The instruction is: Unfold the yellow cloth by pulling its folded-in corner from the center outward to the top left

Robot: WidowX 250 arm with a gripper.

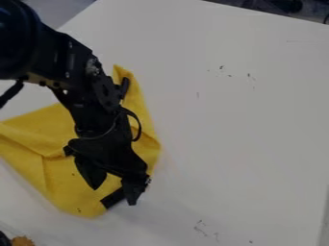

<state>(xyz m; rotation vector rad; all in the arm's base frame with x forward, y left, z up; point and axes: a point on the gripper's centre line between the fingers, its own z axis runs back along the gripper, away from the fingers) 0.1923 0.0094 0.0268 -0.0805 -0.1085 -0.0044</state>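
Observation:
A yellow cloth lies crumpled at the left of the white table, with raised folds and one corner pointing up behind the arm. Over its lower right part hangs the black gripper, fingers apart and angled downward, with yellow fabric visible between them. A short dark strip shows at the cloth's lower edge beside the right finger; whether it belongs to the cloth or the gripper is unclear. The arm hides the middle of the cloth. I cannot tell whether the fingertips touch the fabric.
The white table extends to the right, with small dark marks on its surface. An orange-brown fuzzy item and a dark round thing sit at the bottom left corner. The table's far edge runs along the top right, with dark items beyond it.

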